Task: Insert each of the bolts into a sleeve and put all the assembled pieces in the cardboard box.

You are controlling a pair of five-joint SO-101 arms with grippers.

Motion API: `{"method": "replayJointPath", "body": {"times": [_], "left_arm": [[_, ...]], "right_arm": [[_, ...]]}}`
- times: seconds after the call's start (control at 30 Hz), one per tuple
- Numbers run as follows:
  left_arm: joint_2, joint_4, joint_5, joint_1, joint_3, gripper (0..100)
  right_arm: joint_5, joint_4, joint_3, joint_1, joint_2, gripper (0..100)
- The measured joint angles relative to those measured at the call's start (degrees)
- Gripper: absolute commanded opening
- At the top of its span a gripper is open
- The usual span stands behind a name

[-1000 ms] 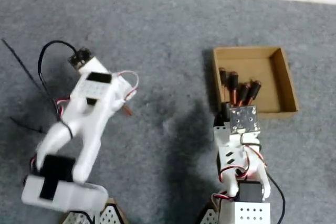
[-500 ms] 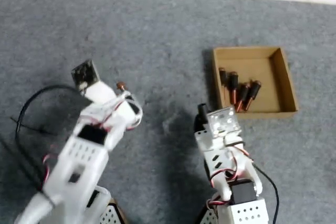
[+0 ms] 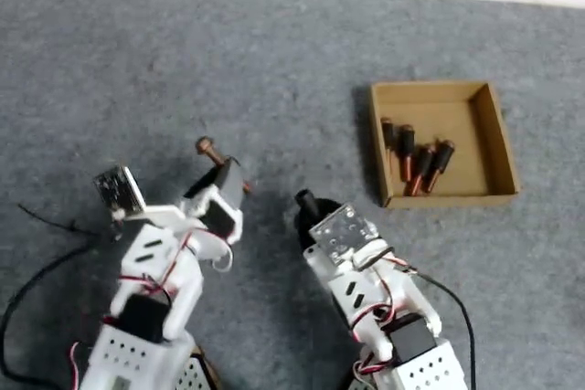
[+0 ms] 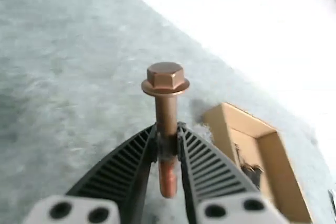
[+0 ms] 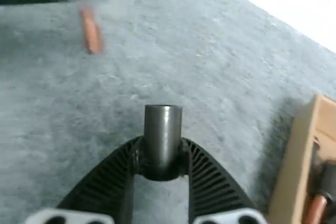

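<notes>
Left gripper (image 3: 226, 173) sits at the left of the grey felt table surface (image 3: 274, 52). Its jaws are closed tight on the shank of a copper-coloured bolt (image 3: 208, 149). In the left wrist view, the left gripper (image 4: 167, 129) clamps the bolt (image 4: 166, 106) at mid-shank. The hexagonal flanged head stands clear beyond the jaw tips, and the plain end projects on the other side of them. In the high view the bolt is off the table and tilted, with its head pointing away from the arm's base.

The right gripper (image 3: 309, 205) is just right of centre, near the left gripper but apart from it. Its jaws are closed on a dark cylindrical sleeve (image 3: 304, 199). In the right wrist view, the sleeve (image 5: 163, 129) is seated between the jaws of the right gripper (image 5: 161, 150), and its open end projects past the tips. The bolt's plain end (image 5: 90, 31) appears blurred farther off, well apart from the sleeve.

The cardboard box (image 3: 377, 148) rests open-topped on the table at the right, apart from both grippers. Four assembled pieces (image 3: 416, 160) lie side by side in its left half. Each one is dark at one end and copper at the other.
</notes>
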Motion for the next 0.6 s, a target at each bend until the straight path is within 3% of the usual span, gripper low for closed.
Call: {"method": "replayJointPath", "body": {"times": [0.27, 0.6], "left_arm": [[-6.95, -0.26, -5.63, 9.05, 2.55, 0], [-6.95, -2.11, -5.63, 9.76, 2.64, 0]], "right_arm": [[4.04, -0.53, 0.0, -3.69, 0.0, 0.6], [7.82, -2.55, 0.0, -4.84, 0.0, 0.5]]}}
